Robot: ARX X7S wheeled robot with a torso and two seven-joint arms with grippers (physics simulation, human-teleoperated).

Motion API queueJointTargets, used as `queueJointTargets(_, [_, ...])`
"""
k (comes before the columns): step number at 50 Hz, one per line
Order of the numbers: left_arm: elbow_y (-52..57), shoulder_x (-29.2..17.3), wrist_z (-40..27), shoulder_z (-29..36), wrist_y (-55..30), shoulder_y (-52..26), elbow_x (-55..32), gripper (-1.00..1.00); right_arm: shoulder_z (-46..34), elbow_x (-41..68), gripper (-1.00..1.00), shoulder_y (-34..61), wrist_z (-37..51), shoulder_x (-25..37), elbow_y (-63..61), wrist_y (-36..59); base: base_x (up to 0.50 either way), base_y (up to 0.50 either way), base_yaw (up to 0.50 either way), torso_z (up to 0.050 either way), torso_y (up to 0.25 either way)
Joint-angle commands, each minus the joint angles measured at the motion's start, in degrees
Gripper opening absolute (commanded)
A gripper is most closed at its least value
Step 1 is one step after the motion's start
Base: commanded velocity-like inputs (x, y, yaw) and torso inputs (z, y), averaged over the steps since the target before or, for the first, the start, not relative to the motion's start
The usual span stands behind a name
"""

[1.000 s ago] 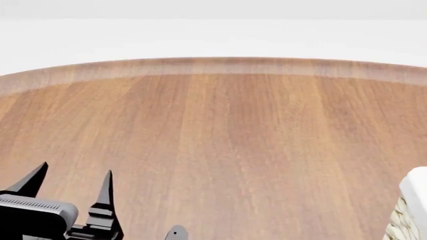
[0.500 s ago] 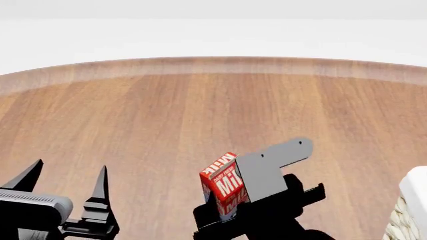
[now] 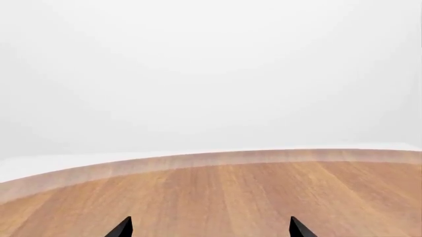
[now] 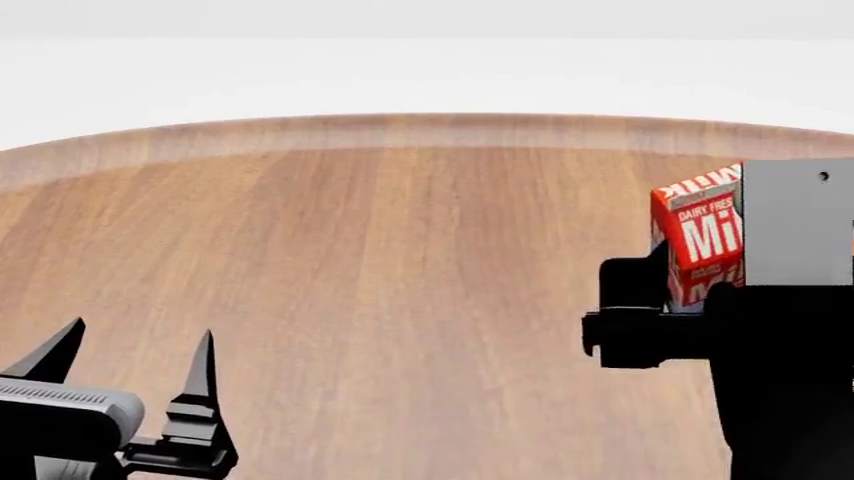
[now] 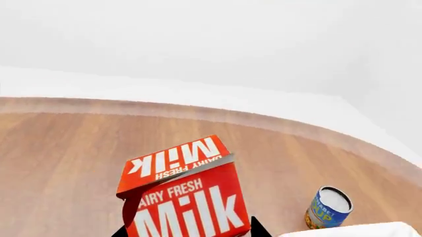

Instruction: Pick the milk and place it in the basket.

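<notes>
Gripping the milk (image 4: 694, 240) aloft at the frame's right, the right gripper (image 4: 667, 300) risks dropping it short of the basket if its hold slips, while the left gripper (image 4: 134, 370) idles open.

milk (image 5: 188, 197) in pincer, blue can (image 5: 327, 207) on table (image 5: 59, 148)

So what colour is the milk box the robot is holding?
The milk is red with white letters, clearest in the right wrist view.

The right gripper (image 4: 694, 300) now rides higher and further right than half a second ago, the milk (image 4: 697, 240) between its jaws, lifted well clear of the worktop (image 4: 400, 260).
</notes>
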Motion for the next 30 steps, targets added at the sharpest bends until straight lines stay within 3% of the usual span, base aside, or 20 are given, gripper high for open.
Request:
queueJointTargets(1, [0.2,0.9,1.1,-1.0,0.1,0.2,1.1,1.0,10.1,18.1,-1.0,1.0,16.0,7.3,0.9,-1.8,0.0,0.0,0.0,0.0,0.0])
queueJointTargets(14, [-0.3,0.8,1.0,-0.9,0.3,-0.1,0.9,1.0,12.9,24.8,-1.0,0.6,24.8,15.3,2.9,-4.6,0.0,0.0,0.0,0.0,0.002])
queueJointTargets(20, [-0.4,0.6,0.9,-0.9,0.4,-0.2,0.8,1.0,18.1,26.0,-1.0,-2.7,26.4,18.7,3.5,-6.4,0.0,0.0,0.0,0.0,0.002])
queueJointTargets(30, [-0.7,0.5,0.8,-0.4,0.8,0.0,1.1,1.0,27.8,21.1,-1.0,-10.0,20.5,19.4,4.2,-8.2,0.0,0.0,0.0,0.0,0.001])
